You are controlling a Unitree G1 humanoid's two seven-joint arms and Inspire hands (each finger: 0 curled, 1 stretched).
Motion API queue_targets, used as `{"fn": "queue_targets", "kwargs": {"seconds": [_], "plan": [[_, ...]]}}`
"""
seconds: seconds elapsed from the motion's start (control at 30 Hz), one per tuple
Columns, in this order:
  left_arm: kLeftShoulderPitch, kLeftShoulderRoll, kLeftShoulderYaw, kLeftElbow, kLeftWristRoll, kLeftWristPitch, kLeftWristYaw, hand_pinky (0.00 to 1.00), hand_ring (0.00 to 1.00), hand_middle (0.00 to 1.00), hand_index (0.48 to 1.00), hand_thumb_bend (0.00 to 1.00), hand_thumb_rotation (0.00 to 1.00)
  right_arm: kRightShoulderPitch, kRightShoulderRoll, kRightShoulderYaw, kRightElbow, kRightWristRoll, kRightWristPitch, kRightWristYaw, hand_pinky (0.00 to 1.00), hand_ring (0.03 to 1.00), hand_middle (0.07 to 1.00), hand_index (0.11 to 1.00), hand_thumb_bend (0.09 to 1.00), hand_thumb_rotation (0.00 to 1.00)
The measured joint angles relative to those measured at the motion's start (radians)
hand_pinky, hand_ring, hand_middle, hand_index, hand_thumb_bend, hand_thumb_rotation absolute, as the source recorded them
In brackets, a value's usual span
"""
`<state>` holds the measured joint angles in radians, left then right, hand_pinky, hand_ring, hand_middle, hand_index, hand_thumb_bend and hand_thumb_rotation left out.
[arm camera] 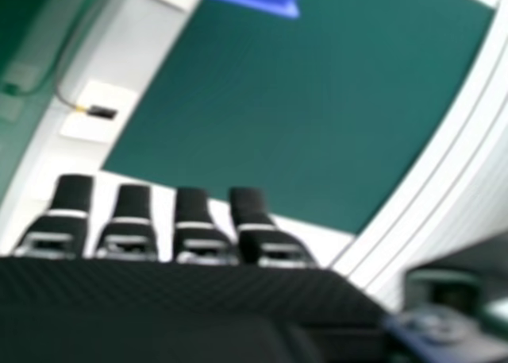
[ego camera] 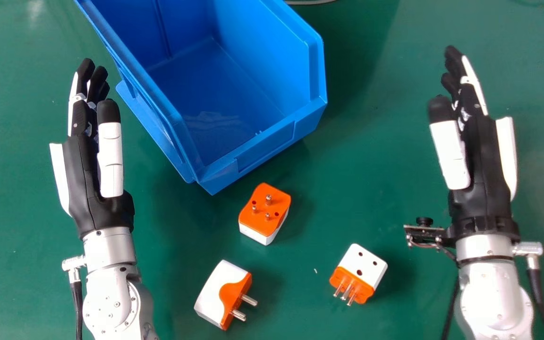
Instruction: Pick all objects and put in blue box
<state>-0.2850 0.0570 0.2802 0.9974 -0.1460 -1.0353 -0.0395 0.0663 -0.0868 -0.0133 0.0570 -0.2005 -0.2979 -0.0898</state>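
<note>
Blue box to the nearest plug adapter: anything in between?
Nothing; the head view shows bare green tabletop between the blue box and the adapter.

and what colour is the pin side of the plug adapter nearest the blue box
The pin side is orange, seen best in the head view.

Green work surface (ego camera: 371, 141), smooth, lightly glossy; pale glare (ego camera: 35, 10) near the head view's upper left corner. Soft, diffuse shadows over the green. Tiny white speck (ego camera: 315, 270) toward the near side. Grey curved edge (ego camera: 310, 2) at the far margin. Right hand view: straight pale band (arm camera: 151, 53) alongside the green; thin dark cable (arm camera: 65, 53) crosses it, its yellow-and-black end over a whitish square patch (arm camera: 86, 129). Broad white curved band (arm camera: 464, 133) borders another side, fine dark lines following its curve.
</note>
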Motion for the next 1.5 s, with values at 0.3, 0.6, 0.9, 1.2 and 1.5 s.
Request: {"fn": "queue_targets", "kwargs": {"seconds": [0.3, 0.6, 0.9, 1.2, 1.5], "plan": [[0.008, 0.000, 0.000, 0.000, -0.001, -0.001, -0.003, 0.94, 0.94, 0.92, 0.904, 0.83, 0.85, 0.058, -0.157, 0.051, -0.124, -0.127, 0.135, 0.151, 0.84, 0.912, 0.928, 0.914, 0.694, 0.84], [0.009, 0.000, 0.000, 0.000, -0.003, -0.001, -0.012, 0.94, 0.94, 0.92, 0.900, 0.83, 0.85, 0.084, -0.282, 0.092, -0.253, -0.224, 0.254, 0.300, 0.89, 0.929, 0.940, 0.938, 0.694, 0.77], [0.010, 0.000, 0.000, 0.000, -0.004, -0.001, -0.013, 0.94, 0.94, 0.92, 0.896, 0.83, 0.85, 0.096, -0.363, 0.140, -0.374, -0.281, 0.422, 0.483, 0.93, 0.939, 0.942, 0.953, 0.758, 0.70], [0.010, 0.000, 0.000, 0.000, -0.004, -0.001, -0.015, 0.94, 0.94, 0.92, 0.891, 0.82, 0.84, 0.080, -0.400, 0.191, -0.467, -0.344, 0.559, 0.597, 0.96, 0.938, 0.941, 0.953, 0.855, 0.54], [0.010, -0.001, 0.001, 0.000, -0.005, -0.001, -0.019, 0.94, 0.94, 0.91, 0.891, 0.82, 0.84, 0.076, -0.407, 0.253, -0.550, -0.467, 0.654, 0.629, 0.94, 0.942, 0.946, 0.946, 0.865, 0.45]]}}
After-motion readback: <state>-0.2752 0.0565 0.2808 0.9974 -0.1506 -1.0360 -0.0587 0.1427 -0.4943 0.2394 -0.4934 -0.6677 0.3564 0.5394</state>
